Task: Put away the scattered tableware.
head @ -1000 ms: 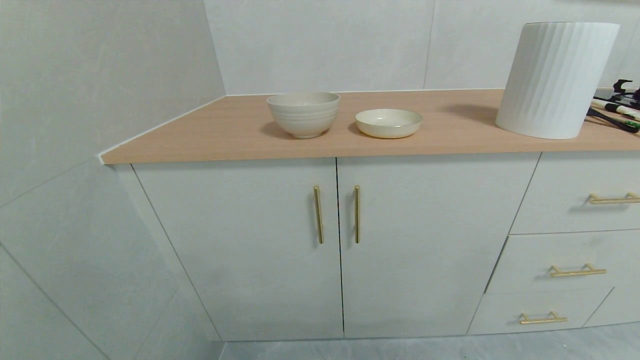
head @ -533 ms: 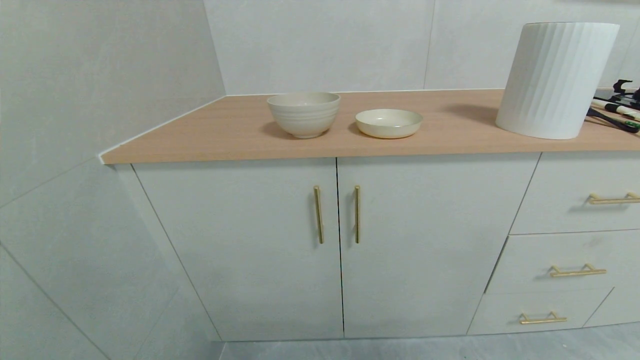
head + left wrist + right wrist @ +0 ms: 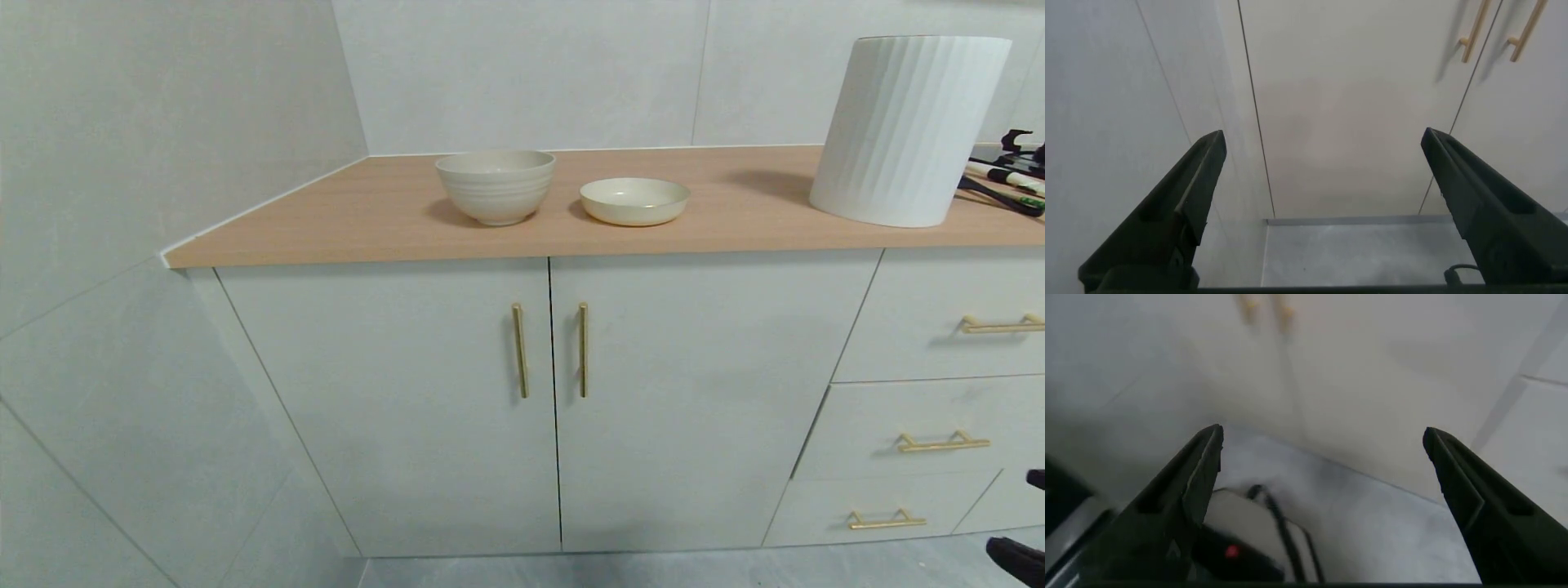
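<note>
location: the ribbed bowl (image 3: 495,186) and the shallow dish (image 3: 635,201) stand upright on the table (image 3: 326,233), near each other but not touching, above the shut cabinet doors (image 3: 408,392).

handling, as judged: both pieces look like glazed ceramic or hard plastic, so they are stiff, smooth and likely slippery, and breakable if ceramic. the bowl is the deeper and probably the heavier. its rim is the sensible hold, one finger inside and one outside. the dish has a low rounded wall that gives little to bite on, so a rim pinch from above or at a slant seems the only option, and it may slide on the table when nudged.

end effectors: the left end effector (image 3: 1323,139) has its fingers spread wide with nothing between them, low before the cabinet front. the right end effector (image 3: 1323,434) is likewise spread and empty, low over the floor.

hidden or unclear: the cabinet interior is shut from sight behind the doors, whose handles (image 3: 520,349) sit side by side at the centre seam. the bowl's inside is mostly hidden by its near wall. the utensils (image 3: 1008,175) beside the white fluted canister (image 3: 910,131) are cut off at the edge, so their kind cannot be told.
</note>
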